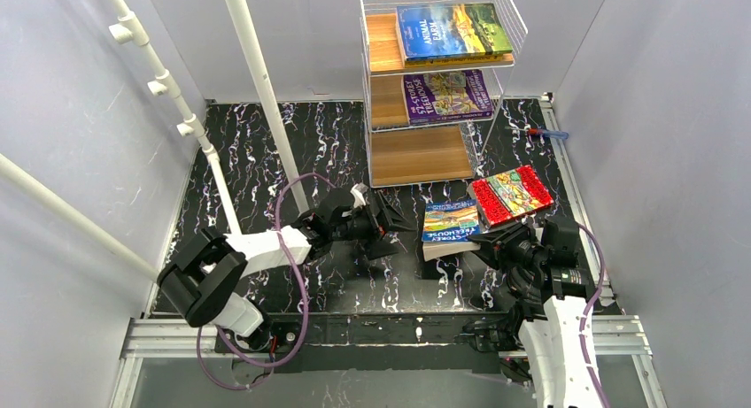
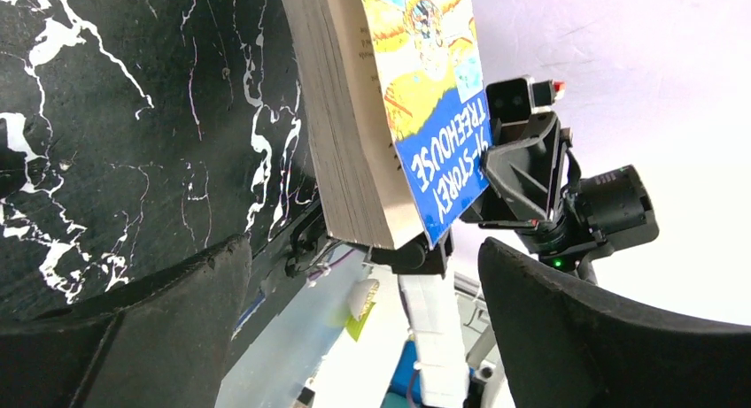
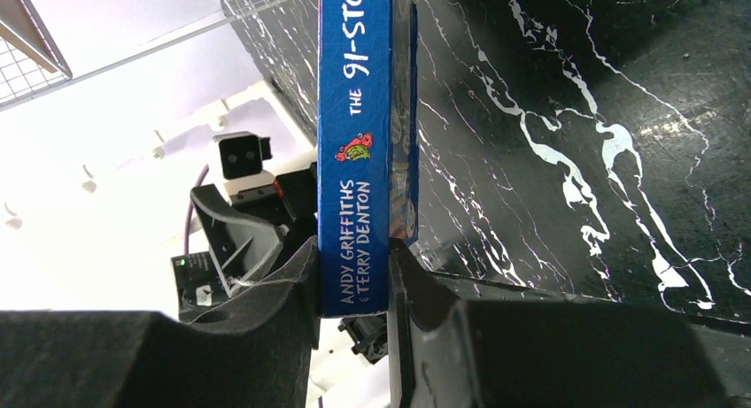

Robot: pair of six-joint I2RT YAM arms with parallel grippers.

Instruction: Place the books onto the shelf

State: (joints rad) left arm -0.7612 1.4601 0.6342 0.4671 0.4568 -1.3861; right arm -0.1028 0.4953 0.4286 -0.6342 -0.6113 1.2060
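Black marbled surface point(image 1: 336, 142), job half done: "Animal Farm" point(image 1: 452, 32) and a purple Treehouse book point(image 1: 447, 96) sit on the wire shelf point(image 1: 416, 156). The right pincer point(image 1: 487, 240) clamps the blue 91-Storey Treehouse book point(image 1: 450, 224) by its spine, the left pincer point(image 1: 394, 227) gapes empty alongside, and a red Treehouse book point(image 1: 511, 196) lies unshelved

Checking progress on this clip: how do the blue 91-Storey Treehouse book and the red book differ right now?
The blue 91-Storey Treehouse book is clamped at its spine by the right gripper; the red book lies untouched on the table. The blue one sits nearer the arms, the red one nearer the shelf. Neither is on the shelf yet.
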